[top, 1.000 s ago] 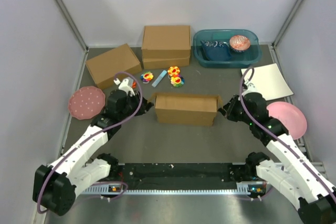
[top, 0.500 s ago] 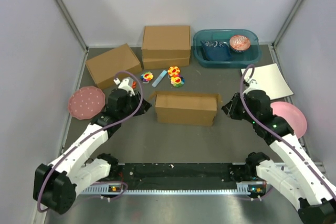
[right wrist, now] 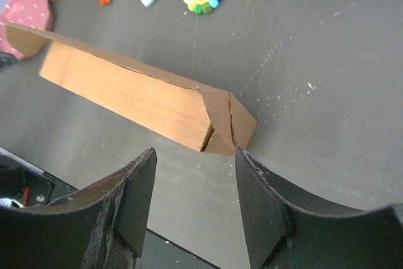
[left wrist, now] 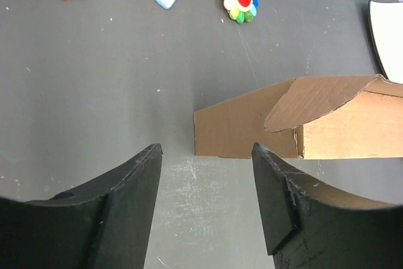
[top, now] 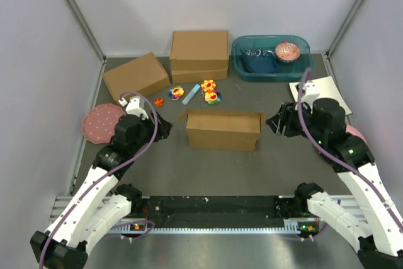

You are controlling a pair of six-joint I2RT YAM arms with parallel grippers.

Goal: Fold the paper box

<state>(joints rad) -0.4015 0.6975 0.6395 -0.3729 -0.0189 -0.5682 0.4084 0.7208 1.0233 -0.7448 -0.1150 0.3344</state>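
The paper box [top: 223, 130] stands folded into a shallow brown rectangular shape in the middle of the table, with end flaps slightly loose. My left gripper [top: 164, 128] is open and empty, a short way off the box's left end. In the left wrist view the box's left end flap [left wrist: 252, 121] lies just beyond the open gripper [left wrist: 206, 150]. My right gripper [top: 274, 123] is open and empty, a short way off the box's right end. In the right wrist view the box's end [right wrist: 217, 124] sits just ahead of the gripper [right wrist: 195, 154].
A smaller angled brown box [top: 136, 77] and a taller brown box [top: 199, 53] stand at the back. A teal bin [top: 271, 67] is back right. Small toys [top: 211, 92] and a blue marker [top: 191, 94] lie behind the paper box. Pink plates [top: 101, 122] [top: 354, 134] and white paper [top: 321, 96] flank it.
Both grippers have drawn back from the box's ends, the left to the left and the right to the right and up. The box has stayed in place.
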